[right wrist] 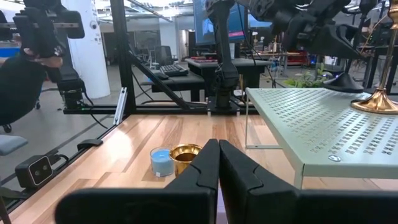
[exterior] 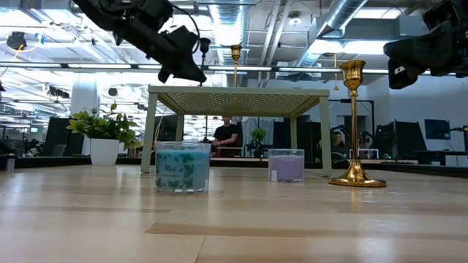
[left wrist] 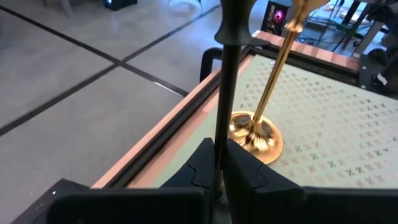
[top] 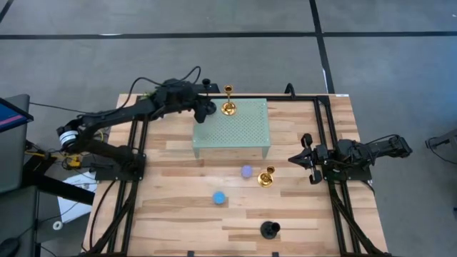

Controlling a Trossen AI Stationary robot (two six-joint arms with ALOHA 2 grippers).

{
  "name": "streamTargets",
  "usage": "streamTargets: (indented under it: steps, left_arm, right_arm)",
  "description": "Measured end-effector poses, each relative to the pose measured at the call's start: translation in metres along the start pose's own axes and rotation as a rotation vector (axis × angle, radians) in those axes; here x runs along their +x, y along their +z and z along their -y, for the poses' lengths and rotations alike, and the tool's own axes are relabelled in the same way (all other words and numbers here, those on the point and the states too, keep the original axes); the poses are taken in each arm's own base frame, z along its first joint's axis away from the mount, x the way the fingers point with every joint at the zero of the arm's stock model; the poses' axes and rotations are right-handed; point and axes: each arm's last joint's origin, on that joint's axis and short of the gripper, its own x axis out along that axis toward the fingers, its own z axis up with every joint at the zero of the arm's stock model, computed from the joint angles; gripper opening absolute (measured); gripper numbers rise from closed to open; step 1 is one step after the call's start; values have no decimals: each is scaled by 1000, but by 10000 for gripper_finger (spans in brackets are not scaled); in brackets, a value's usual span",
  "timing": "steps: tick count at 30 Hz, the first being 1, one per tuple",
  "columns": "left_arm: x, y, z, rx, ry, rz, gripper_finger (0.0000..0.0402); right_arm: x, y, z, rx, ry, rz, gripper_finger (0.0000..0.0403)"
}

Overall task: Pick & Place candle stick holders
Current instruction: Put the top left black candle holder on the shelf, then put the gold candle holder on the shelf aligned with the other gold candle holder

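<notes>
2 views differ: the left wrist view shows the left tool point(left wrist: 219, 163) clamped on a thin black candle holder stem point(left wrist: 227, 81) beside the shiny gold holder point(left wrist: 256, 132), while the low view alone shows script on a blue glass jar point(exterior: 182, 166), unreadable; the right tool point(right wrist: 218, 163) is closed, empty.

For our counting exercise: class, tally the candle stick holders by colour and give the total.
Gold holders: 2
Black holders: 2, one in the left gripper
Lilac holders: 0
Blue holders: 0
Total: 4

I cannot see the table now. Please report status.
Left claw shut on black holder, over stand corner beside gold holder. Right claw shut, waiting at right. Nothing blocking.
</notes>
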Motion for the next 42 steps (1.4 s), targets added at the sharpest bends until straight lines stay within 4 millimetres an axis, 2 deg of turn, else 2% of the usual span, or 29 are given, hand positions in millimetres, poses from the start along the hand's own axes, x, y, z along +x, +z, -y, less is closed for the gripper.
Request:
streamTargets:
  steps: [11,18,25,29,33,38,42]
  left_arm:
    - [8,-12,0,1,1,-15,15]
    - [10,-19,0,-2,1,-54,58]
    - [7,-15,0,-6,5,-32,90]
    - [-3,-7,1,-21,1,12,93]
    - [-22,-1,6,-17,-17,24,94]
    - [-49,-2,13,-37,-49,-38,94]
    - [-60,-8,26,-44,-110,-122,94]
  right_arm:
    - [0,0,0,0,-2,0,0]
    - [0,0,0,0,-2,-1,0]
    - [0,0,0,0,-2,0,0]
    - [0,0,0,0,-2,0,0]
    - [0,0,0,0,-2,0,0]
    - [0,0,0,0,-2,0,0]
    - [0,0,0,0,-2,0,0]
